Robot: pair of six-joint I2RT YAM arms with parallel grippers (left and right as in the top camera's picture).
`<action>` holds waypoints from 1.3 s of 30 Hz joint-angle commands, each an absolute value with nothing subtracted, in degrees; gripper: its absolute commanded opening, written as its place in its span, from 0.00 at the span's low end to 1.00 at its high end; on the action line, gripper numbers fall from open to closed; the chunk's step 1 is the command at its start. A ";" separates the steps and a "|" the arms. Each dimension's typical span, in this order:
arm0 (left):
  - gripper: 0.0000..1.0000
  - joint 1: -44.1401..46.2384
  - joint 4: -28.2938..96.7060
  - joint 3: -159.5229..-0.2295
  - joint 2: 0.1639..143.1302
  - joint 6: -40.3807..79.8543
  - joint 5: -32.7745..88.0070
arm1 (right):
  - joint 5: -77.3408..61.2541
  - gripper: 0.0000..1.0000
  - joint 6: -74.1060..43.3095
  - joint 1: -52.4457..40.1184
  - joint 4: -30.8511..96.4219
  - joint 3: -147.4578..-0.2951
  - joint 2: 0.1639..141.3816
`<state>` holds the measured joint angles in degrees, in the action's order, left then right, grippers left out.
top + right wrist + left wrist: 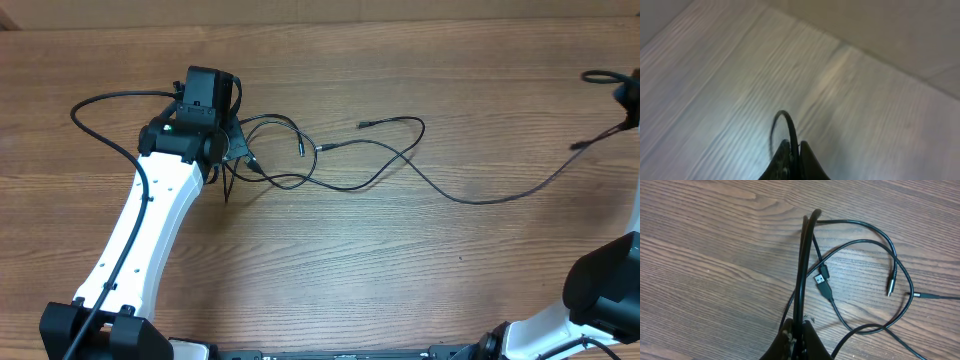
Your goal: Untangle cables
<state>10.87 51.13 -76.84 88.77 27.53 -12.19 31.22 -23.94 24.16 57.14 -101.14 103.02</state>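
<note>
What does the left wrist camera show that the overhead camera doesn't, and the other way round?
Only the left wrist view: a close look at the left hand shut on a doubled strand of the cables, with a flat USB plug lying just beside that strand. Only the overhead view: the white left arm, the right hand at the far right edge, and one long strand running across the table toward it. Both: the looped cables beside the left hand, and the wooden table.
</note>
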 commanded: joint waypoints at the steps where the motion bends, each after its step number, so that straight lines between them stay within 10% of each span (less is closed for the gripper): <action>1: 0.04 11.31 51.13 -77.14 88.73 28.32 -11.99 | 36.36 0.04 -25.50 26.15 57.69 -104.84 101.97; 9: 0.04 11.31 51.13 -77.14 88.73 28.32 -11.99 | 16.93 0.10 -22.33 26.76 58.28 -104.92 102.02; 13: 0.04 11.31 51.18 -77.14 88.73 28.32 -11.99 | 1.13 0.55 -13.91 25.28 60.53 -104.92 102.02; 19: 0.04 11.31 51.13 -77.14 88.73 28.32 -11.99 | -5.21 0.75 -11.60 20.64 71.50 -103.77 102.02; 39: 0.04 11.31 50.89 -77.14 88.73 28.32 -11.99 | -5.39 0.74 -16.49 -9.13 48.62 -71.66 102.15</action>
<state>10.87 51.05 -76.84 88.77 27.53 -12.19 -5.54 -13.56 -6.55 51.16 -73.76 103.02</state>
